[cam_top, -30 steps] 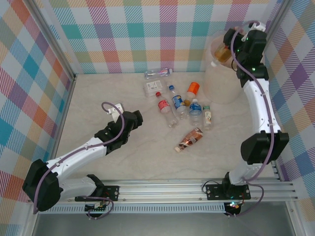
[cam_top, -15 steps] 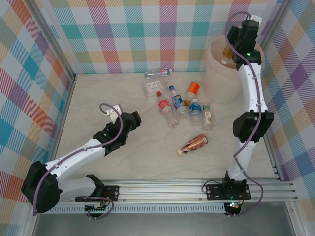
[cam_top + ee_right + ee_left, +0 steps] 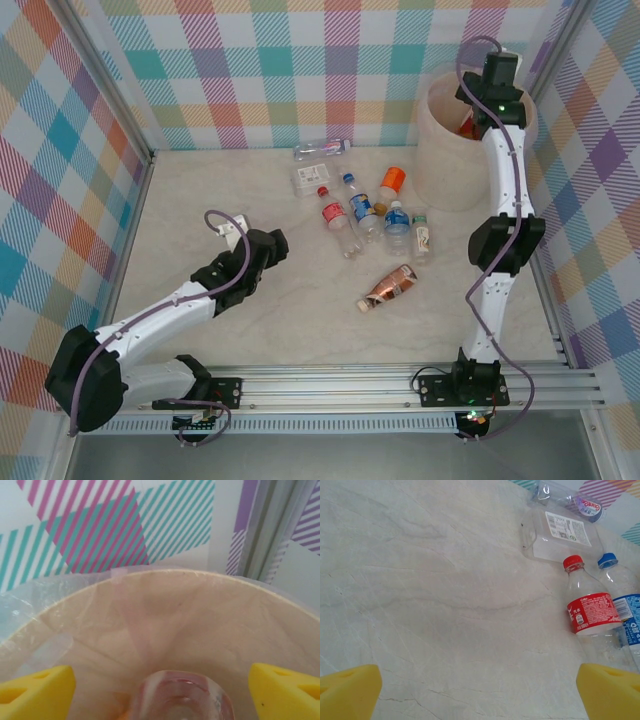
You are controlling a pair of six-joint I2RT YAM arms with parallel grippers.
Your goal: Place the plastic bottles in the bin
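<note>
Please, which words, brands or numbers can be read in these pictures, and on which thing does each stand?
No text reads clearly.
Red-labelled bottle: white print, too small.
Flattened clear bottle: fine print, too small.
Far clear bottle: red brand word, blurred.
Blue-labelled bottle: white print, too small.

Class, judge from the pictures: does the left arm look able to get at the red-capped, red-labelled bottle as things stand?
Probably yes. The left gripper is open, with bare table between it and the red-labelled bottle; only the blue-capped bottle lying close beside it might crowd one finger.
</note>
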